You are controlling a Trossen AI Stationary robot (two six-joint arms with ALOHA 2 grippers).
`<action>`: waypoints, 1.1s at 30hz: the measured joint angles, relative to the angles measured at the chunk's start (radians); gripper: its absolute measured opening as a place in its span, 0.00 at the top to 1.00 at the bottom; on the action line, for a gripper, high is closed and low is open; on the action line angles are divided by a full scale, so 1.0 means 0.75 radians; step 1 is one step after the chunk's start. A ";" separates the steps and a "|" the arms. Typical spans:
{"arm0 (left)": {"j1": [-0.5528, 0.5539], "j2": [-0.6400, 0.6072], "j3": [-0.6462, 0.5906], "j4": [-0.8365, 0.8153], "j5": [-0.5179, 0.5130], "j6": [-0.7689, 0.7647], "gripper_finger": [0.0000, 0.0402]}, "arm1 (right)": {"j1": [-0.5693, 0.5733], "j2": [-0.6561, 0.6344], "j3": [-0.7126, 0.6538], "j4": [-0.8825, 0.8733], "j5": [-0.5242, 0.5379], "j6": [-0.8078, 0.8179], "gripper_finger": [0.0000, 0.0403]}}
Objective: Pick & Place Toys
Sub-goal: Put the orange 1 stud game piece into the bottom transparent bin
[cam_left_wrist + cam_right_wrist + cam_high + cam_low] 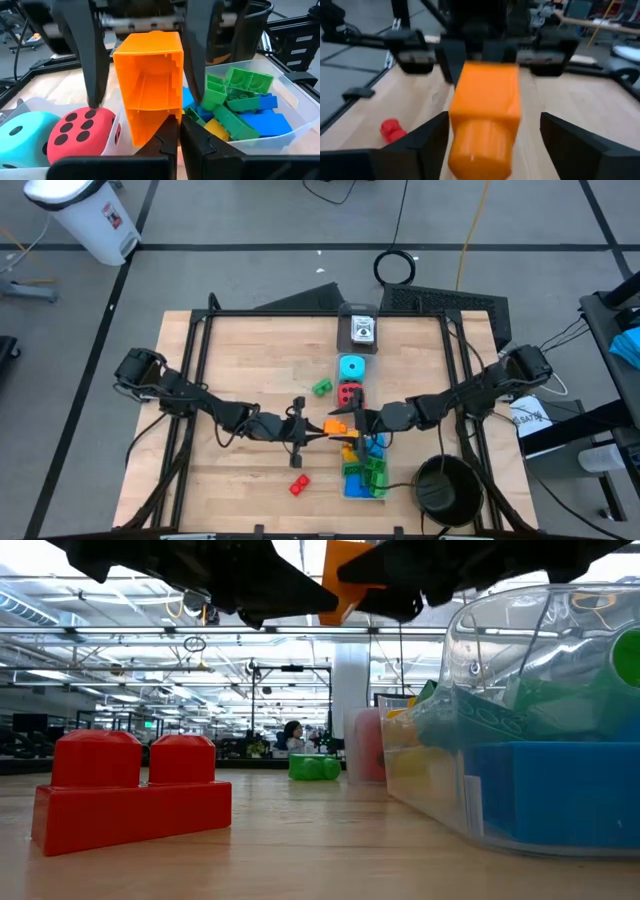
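An orange brick (338, 426) hangs above the table's middle, just beyond a clear box (366, 472) of green, blue and yellow bricks. My left gripper (322, 430) comes from the left and is shut on it. My right gripper (495, 145) comes from the right and is open. Its fingers (94, 65) stand on either side of the brick, with gaps showing in the right wrist view. A red brick (299, 485) and a green brick (322, 388) rest on the table; a red die (348, 393) and a cyan die (351, 367) sit in another clear box. My left gripper pinches the orange brick by the edge of its wall (170, 122), at the hollow end facing that gripper, between its two shut fingers. The fingers come nearly level from the table's left. The brick is lifted clear of the table, its stud end (480, 150) toward the right gripper.
A black round bowl (447, 488) stands at the near right beside the clear box. A small box with a picture card (360, 330) sits at the far edge. Bare wood lies left of the red brick and across the far left.
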 joint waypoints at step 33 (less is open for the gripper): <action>0.019 0.001 0.000 -0.041 0.109 -0.179 0.77 | 0.104 -0.280 0.001 -0.735 -0.588 0.300 0.68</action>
